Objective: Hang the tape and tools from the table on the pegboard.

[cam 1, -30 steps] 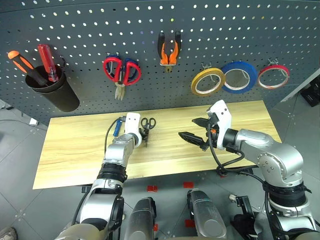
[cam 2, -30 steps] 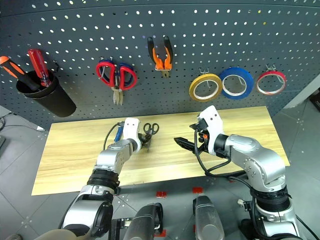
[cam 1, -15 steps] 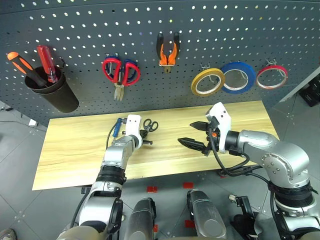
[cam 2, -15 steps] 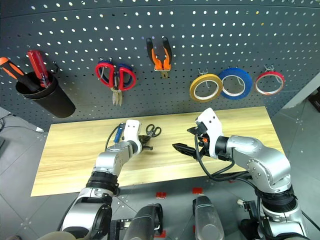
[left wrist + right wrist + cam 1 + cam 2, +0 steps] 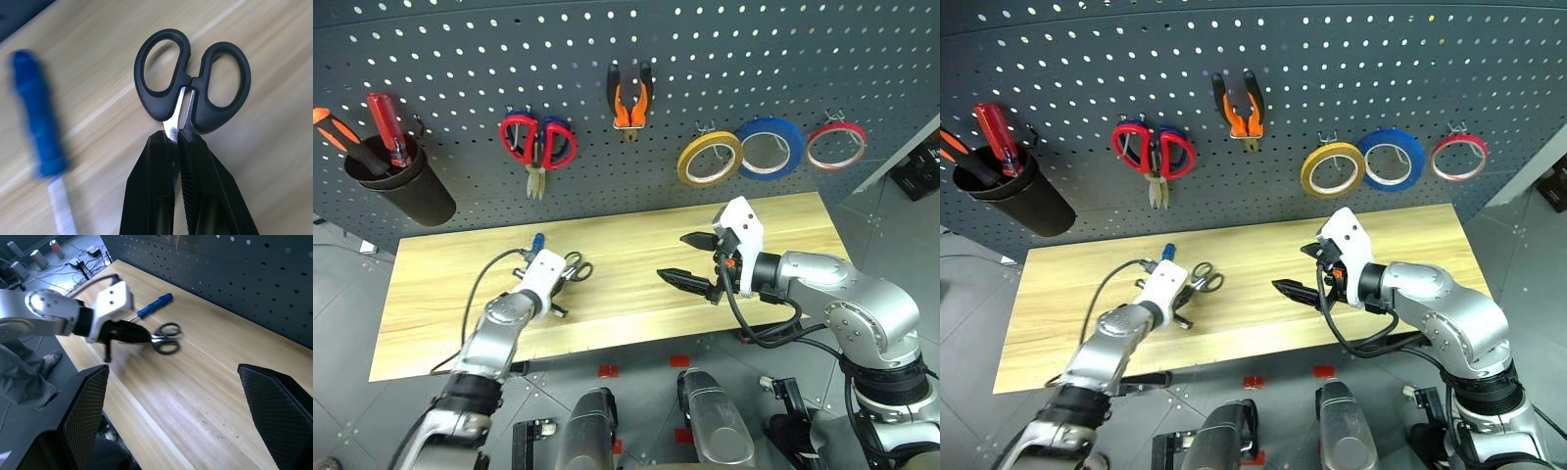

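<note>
So the left hand [image 5: 178, 142] is clamped tight on the blades of the black-handled scissors [image 5: 193, 88], handle loops sticking out past the fingertips, just above the worktop [image 5: 636, 245]. The blue-handled screwdriver [image 5: 36, 127] lies on the wood right beside them. The right hand [image 5: 697, 259] hovers over the middle of the worktop with its fingers spread wide, holding nothing. Up on the pegboard [image 5: 705, 59]: the orange-and-black pliers [image 5: 627, 96] hang on a hook, the yellowish tape [image 5: 710, 159] sits next to a blue roll [image 5: 769, 148] and a red roll [image 5: 835, 145], plus red-handled scissors [image 5: 537, 143] and a black cup [image 5: 401, 186] of screwdrivers.
</note>
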Tool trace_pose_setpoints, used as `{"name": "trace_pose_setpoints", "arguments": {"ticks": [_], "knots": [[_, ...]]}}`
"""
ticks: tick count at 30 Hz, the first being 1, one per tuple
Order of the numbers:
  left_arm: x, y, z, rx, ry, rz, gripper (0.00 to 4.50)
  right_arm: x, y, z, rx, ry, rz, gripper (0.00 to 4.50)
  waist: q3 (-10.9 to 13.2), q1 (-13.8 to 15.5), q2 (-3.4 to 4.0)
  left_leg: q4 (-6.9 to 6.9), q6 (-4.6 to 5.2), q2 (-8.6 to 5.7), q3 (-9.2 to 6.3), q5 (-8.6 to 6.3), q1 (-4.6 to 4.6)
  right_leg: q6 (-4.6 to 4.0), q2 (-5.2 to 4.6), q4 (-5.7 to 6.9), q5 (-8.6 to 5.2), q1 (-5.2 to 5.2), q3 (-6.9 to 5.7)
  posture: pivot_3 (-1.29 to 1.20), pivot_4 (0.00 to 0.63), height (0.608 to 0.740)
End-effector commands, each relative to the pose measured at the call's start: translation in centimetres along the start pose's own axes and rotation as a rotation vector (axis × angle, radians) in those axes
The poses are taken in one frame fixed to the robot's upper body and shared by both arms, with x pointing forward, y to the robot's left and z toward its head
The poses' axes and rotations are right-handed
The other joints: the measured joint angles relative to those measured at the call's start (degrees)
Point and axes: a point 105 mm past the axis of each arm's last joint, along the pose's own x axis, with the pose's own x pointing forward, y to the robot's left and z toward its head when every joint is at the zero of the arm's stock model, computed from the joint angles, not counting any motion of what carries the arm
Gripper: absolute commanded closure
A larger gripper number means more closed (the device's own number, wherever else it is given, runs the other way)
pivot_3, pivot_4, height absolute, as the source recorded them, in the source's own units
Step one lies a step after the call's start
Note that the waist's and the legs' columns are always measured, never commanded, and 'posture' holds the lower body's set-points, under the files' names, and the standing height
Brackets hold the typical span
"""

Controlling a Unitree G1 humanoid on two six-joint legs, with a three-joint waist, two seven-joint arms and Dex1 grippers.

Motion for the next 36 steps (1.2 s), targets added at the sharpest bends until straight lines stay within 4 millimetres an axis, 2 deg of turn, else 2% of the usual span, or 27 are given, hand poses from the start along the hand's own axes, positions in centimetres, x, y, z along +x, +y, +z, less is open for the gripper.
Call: {"name": "trace_pose_setpoints", "arguments": {"ticks": [1, 4, 6, 8, 12, 15, 19, 21, 25, 29, 36], "knots": [[-2.2, 2.2, 2.7, 0.114, -0.135, 0.067, 4.46, -0.3, 0.6, 1.5, -0.078, -0.051, 0.015, 0.0, 0.0, 0.2, -0.03, 0.0, 0.01, -0.01, -0.01, -0.01, -0.02, 0.0, -0.08, -0.01, 0.0, 0.0, -0.01, -0.23, 0.294, 0.74], [-4.4, 2.8, 3.7, 0.351, -0.203, 0.06, 4.46, -0.3, 0.8, 1.8, -0.087, -0.061, 0.02, 0.0, 0.0, 0.1, -0.07, 0.01, 0.09, -0.04, -0.01, -0.05, -0.05, 0.0, -0.31, -0.02, 0.0, 0.0, -0.05, -0.22, 0.292, 0.74], [-5.5, 3.3, 4.8, 0.406, -0.253, 0.066, 4.46, -0.2, 0.8, 1.8, -0.09, -0.064, 0.022, 0.0, 0.0, 0.1, -0.05, -0.04, 0.09, -0.04, 0.0, -0.05, -0.04, 0.0, -0.31, -0.03, 0.0, -0.03, -0.04, -0.21, 0.291, 0.74], [-6.3, 3.5, 6.8, 0.446, -0.34, 0.071, 4.46, -0.2, 0.7, 1.9, -0.096, -0.064, 0.022, 0.0, 0.0, 0.5, -0.05, -0.04, 0.1, -0.06, -0.01, -0.06, -0.05, 0.0, -0.35, -0.03, 0.0, -0.03, -0.08, -0.21, 0.288, 0.74], [-8.0, 2.8, 11.3, 0.378, -0.56, 0.061, 4.46, -0.2, 0.8, 2.0, -0.106, -0.066, 0.029, 0.0, 0.0, 1.0, -0.06, 0.01, 0.11, -0.12, 0.01, -0.06, -0.1, 0.0, -0.38, -0.03, 0.0, -0.02, -0.09, -0.21, 0.285, 0.74], [-9.8, 2.6, 13.5, 0.265, -0.688, 0.092, 4.46, -0.3, 1.0, 2.5, -0.13, -0.075, 0.038, 0.0, 0.0, 1.2, -0.06, 0.03, 0.11, -0.11, 0.02, -0.06, -0.12, 0.0, -0.37, -0.03, 0.0, -0.04, -0.11, -0.22, 0.283, 0.74], [-11.8, 3.3, 14.2, 0.138, -0.745, 0.183, 4.46, -0.7, 1.1, 3.0, -0.16, -0.095, 0.042, 0.0, 0.0, 0.8, -0.06, 0.03, 0.1, -0.06, 0.02, -0.06, -0.13, 0.0, -0.31, 0.0, 0.0, -0.06, -0.12, -0.22, 0.28, 0.74], [-13.0, 3.5, 13.8, 0.035, -0.754, 0.261, 4.46, -0.9, 1.3, 3.4, -0.2, -0.114, 0.049, 0.0, 0.0, 0.4, -0.07, 0.03, 0.11, -0.05, 0.02, -0.06, -0.13, 0.0, -0.22, -0.01, 0.0, -0.06, -0.13, -0.21, 0.274, 0.74], [-14.5, 3.0, 12.9, -0.044, -0.734, 0.344, 4.46, -1.0, 1.2, 3.5, -0.23, -0.131, 0.056, 0.0, 0.0, 0.4, -0.1, 0.04, 0.11, -0.08, 0.03, -0.06, -0.15, 0.0, -0.1, -0.01, 0.0, -0.04, -0.1, -0.19, 0.267, 0.74], [-15.0, 2.9, 13.0, -0.082, -0.731, 0.38, 4.46, -0.9, 1.0, 3.7, -0.243, -0.149, 0.054, 0.0, 0.0, 1.0, -0.12, 0.09, 0.12, -0.08, 0.0, -0.06, -0.15, 0.0, -0.07, 0.04, 0.0, -0.02, -0.12, -0.18, 0.264, 0.74], [-14.5, 4.0, 15.1, -0.06, -0.777, 0.389, 4.46, -0.3, 0.9, 4.8, -0.254, -0.199, 0.055, 0.0, 0.0, 1.7, -0.15, 0.14, 0.09, -0.09, 0.01, -0.04, -0.15, 0.01, -0.05, 0.07, 0.0, -0.01, -0.11, -0.17, 0.259, 0.74]]}}
